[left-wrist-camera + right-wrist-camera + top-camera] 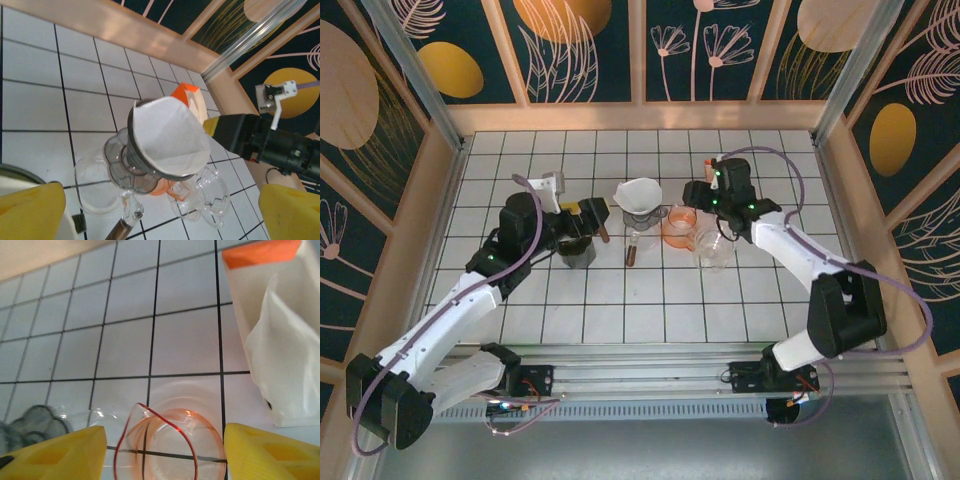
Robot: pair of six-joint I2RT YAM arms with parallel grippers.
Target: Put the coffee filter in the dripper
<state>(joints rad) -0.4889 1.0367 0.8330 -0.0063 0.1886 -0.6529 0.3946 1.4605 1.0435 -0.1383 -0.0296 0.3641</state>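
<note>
Above the white tabletop (620, 300), the left gripper's (588, 218) jaws are spread wide. Beyond, the white paper coffee filter (170, 135) is seated in the smoky grey dripper (125, 170). The right gripper's (165, 450) jaws are spread above an orange glass jug (192, 432).

coffee filter (170, 135): white | table (620, 300): white tiles, black grid | cup (150, 437): orange-tinted glass | right end effector (164, 454): yellow fingers
</note>
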